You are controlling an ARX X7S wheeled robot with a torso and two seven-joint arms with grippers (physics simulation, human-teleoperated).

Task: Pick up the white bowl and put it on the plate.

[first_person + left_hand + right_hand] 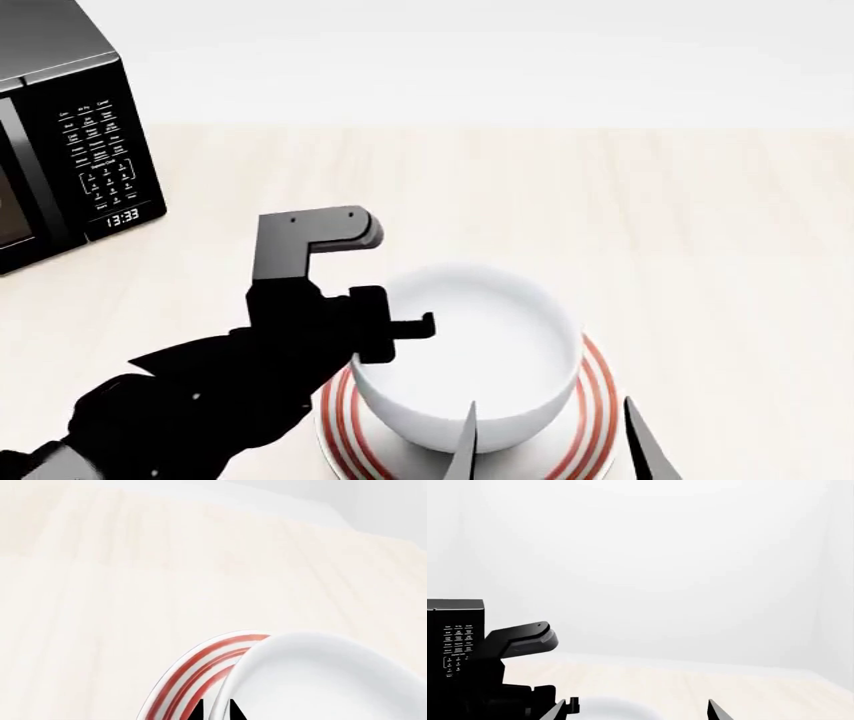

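Near the counter's (694, 220) front edge, the white bowl (467, 350) sits over the plate (587, 420), left gripper (215, 711) pinching its rim; glossy, stiff, likely slippery. Right gripper (639, 710) is spread.

White bowl (467, 350) – plain; plate (587, 420) – red rings; microwave (67, 130) black.

Black microwave (60, 140) at the far left of a pale wooden table (694, 230), keypad panel facing front, clock display (123, 216) reading 13:33; plain white wall (467, 50) behind; same microwave (455, 640) visible in right wrist view
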